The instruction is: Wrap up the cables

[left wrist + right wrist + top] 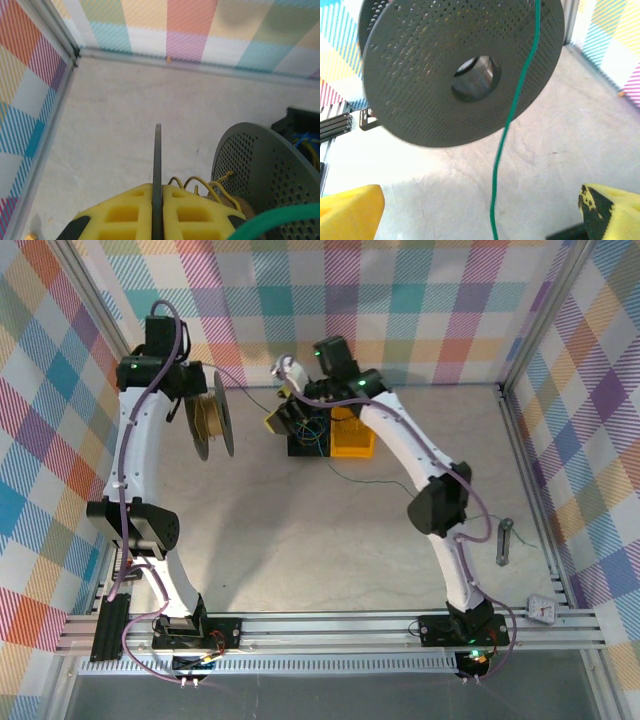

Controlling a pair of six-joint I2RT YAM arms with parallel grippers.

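Pinching a flange of the black perforated round spool (272,170) in the closed yellow-fingered left gripper (157,192); holding the right gripper (480,212) wide open, empty, thin green cable (512,107) dangling between its fingers.

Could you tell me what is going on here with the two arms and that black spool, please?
The left fingers are shut on the edge of one flange of the black spool, holding it on edge. Yellow cable is wound on its core. The right fingers stand wide open facing the spool's perforated side, and a green cable runs between them, not gripped.
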